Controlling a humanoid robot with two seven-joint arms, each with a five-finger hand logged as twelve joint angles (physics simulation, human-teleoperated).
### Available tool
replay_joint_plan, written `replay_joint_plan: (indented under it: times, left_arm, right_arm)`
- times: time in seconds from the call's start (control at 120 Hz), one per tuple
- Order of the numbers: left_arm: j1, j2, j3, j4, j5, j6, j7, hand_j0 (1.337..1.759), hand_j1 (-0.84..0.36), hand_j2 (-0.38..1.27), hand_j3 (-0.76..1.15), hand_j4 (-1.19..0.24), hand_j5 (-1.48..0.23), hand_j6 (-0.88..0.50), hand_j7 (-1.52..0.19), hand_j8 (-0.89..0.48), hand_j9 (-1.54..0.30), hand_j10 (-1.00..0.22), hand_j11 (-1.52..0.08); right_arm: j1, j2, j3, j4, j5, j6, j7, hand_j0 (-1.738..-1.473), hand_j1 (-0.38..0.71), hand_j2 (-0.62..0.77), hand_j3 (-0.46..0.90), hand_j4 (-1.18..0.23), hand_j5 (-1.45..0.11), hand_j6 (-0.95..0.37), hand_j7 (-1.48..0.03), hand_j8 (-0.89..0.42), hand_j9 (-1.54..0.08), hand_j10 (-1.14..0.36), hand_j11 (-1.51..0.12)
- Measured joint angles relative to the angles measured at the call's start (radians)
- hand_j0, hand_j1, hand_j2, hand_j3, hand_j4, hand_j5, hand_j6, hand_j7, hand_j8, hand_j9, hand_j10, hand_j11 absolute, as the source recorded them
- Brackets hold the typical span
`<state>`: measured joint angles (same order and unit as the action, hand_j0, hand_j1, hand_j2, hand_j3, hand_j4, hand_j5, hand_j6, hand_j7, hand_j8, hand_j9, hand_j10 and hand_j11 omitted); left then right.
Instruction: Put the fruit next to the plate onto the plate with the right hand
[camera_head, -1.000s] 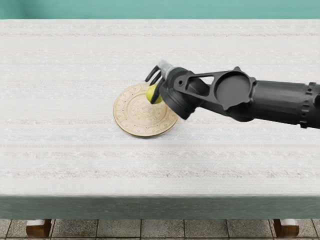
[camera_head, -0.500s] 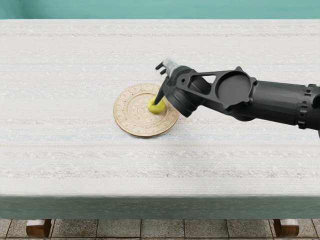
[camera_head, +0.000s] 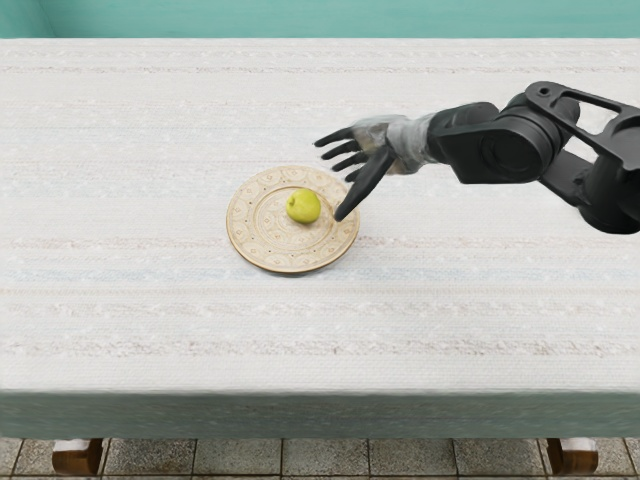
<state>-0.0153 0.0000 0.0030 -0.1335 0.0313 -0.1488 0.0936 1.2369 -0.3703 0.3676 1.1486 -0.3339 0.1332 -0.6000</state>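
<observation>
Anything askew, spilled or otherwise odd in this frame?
Nothing stands out. The green fruit sits whole on the plate, inside its rim, and the right hand hangs open beside it, holding nothing.

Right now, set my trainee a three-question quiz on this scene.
1. True or false: the fruit lies on the plate.
2. Pick one. The right hand is: A) shut on the fruit; B) open, holding nothing; C) flat on the plate's middle.
3. Short answer: what colour is the fruit?

Key: 1 true; 2 B; 3 yellow-green.
</observation>
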Motion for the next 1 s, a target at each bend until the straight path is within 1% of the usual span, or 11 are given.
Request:
replay_joint_plan:
  times: [0.075,0.208,0.325,0.425,0.55,0.708,1.0]
  left_arm:
    - [0.0,0.0,0.0,0.0,0.0,0.0,0.0,1.658,0.07,0.05,0.0,-0.23,-0.3,-0.23,-0.3,-0.23,-0.3,-0.23,-0.3]
    - [0.0,0.0,0.0,0.0,0.0,0.0,0.0,1.658,0.07,0.05,0.0,-0.23,-0.3,-0.23,-0.3,-0.23,-0.3,-0.23,-0.3]
    - [0.0,0.0,0.0,0.0,0.0,0.0,0.0,1.658,0.07,0.05,0.0,-0.23,-0.3,-0.23,-0.3,-0.23,-0.3,-0.23,-0.3]
    - [0.0,0.0,0.0,0.0,0.0,0.0,0.0,1.658,0.07,0.05,0.0,-0.23,-0.3,-0.23,-0.3,-0.23,-0.3,-0.23,-0.3]
    - [0.0,0.0,0.0,0.0,0.0,0.0,0.0,1.658,0.07,0.05,0.0,-0.23,-0.3,-0.23,-0.3,-0.23,-0.3,-0.23,-0.3]
    - [0.0,0.0,0.0,0.0,0.0,0.0,0.0,1.658,0.07,0.05,0.0,-0.23,-0.3,-0.23,-0.3,-0.23,-0.3,-0.23,-0.3]
    - [0.0,0.0,-0.001,0.0,0.0,0.0,0.0,1.658,0.07,0.05,0.0,-0.23,-0.3,-0.23,-0.3,-0.23,-0.3,-0.23,-0.3]
  right_arm:
    - [-0.107,-0.061,0.138,0.009,0.001,0.14,0.018,-1.658,-0.18,-0.02,0.0,-0.14,-0.18,-0.14,-0.18,-0.14,-0.18,-0.14,-0.18]
    - [-0.319,-0.135,0.402,0.017,0.012,0.362,0.053,-1.658,-0.18,-0.03,0.0,-0.14,-0.18,-0.14,-0.18,-0.14,-0.18,-0.14,-0.18]
    - [-0.48,-0.211,0.593,0.019,0.052,0.44,0.074,-1.658,-0.18,-0.03,0.0,-0.14,-0.18,-0.14,-0.18,-0.14,-0.18,-0.14,-0.18]
    - [-0.565,-0.27,0.678,0.009,0.102,0.463,0.081,-1.658,-0.19,-0.03,0.0,-0.14,-0.18,-0.14,-0.18,-0.14,-0.18,-0.14,-0.18]
    - [-0.617,-0.334,0.714,-0.035,0.162,0.474,0.082,-1.658,-0.19,-0.03,0.0,-0.14,-0.18,-0.13,-0.18,-0.13,-0.18,-0.13,-0.18]
    - [-0.637,-0.368,0.718,-0.101,0.196,0.477,0.081,-1.658,-0.19,-0.03,0.0,-0.13,-0.17,-0.13,-0.17,-0.13,-0.17,-0.13,-0.17]
    - [-0.634,-0.368,0.699,-0.118,0.204,0.478,0.076,-1.658,-0.19,-0.02,0.0,-0.13,-0.17,-0.13,-0.17,-0.13,-0.17,-0.13,-0.17]
